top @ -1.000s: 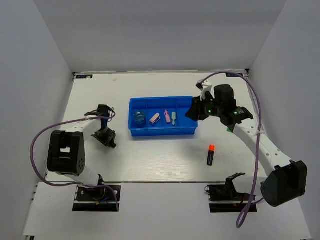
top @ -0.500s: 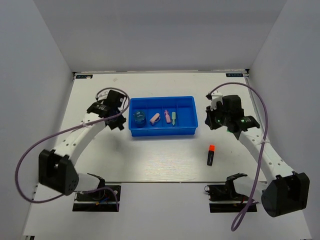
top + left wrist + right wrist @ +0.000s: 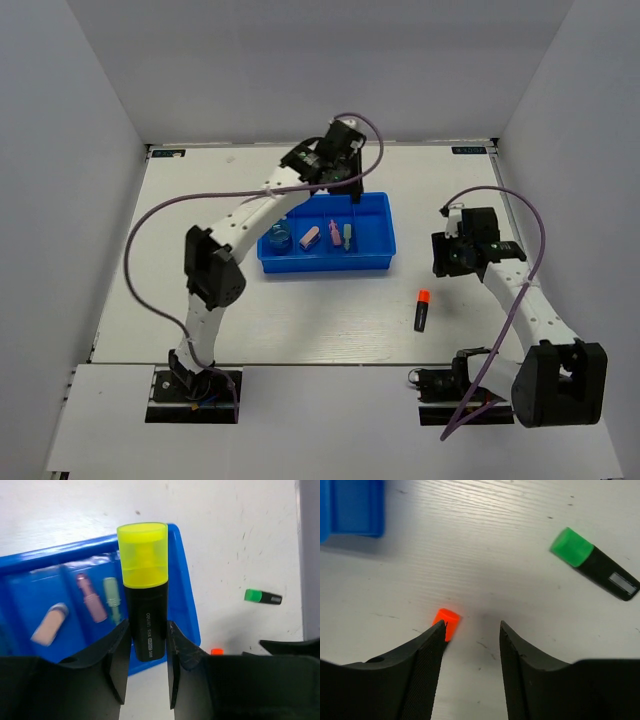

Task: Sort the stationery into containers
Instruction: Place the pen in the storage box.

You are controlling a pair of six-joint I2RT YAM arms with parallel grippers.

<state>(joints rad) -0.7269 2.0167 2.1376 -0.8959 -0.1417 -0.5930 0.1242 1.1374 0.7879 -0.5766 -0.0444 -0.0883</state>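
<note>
Okay, top view: the left arm (image 3: 262, 195) has swung off the table's (image 3: 200, 300) 9 o'clock side and now reaches over the far rim of the blue tray (image 3: 325, 266), at its 12 o'clock. The right arm (image 3: 520, 290) has backed off the tray's right end and sits at the tray's 3 o'clock. The orange-capped marker (image 3: 422, 310) lies loose at the tray's 4 o'clock. The tray holds the blue roll (image 3: 278, 238) in its left compartment and short tubes (image 3: 334, 232) in the middle ones; the rightmost compartment looks empty. Likely meaning: a drop-off is about to happen while the other arm goes for the next item. There is bare table all along the tray's 6 o'clock side, and the side walls stand close at 9 and 3 o'clock.

Left wrist: the left fingers (image 3: 119, 655) are clamped on the body of the yellow-capped marker (image 3: 144, 580), cap pointing to 12 o'clock, above the tray's right end. The tray's right rim is just at the marker's 3 o'clock, so a release should stay inside it. The green-capped marker lies on the table well apart at 3 o'clock.

Right wrist: the right fingers (image 3: 427, 665) are apart with nothing between them. The orange cap is just beside the left fingertip, the green-capped marker is at 2 o'clock, and a tray corner is at 10 o'clock. Two markers are not yet sorted.
</note>
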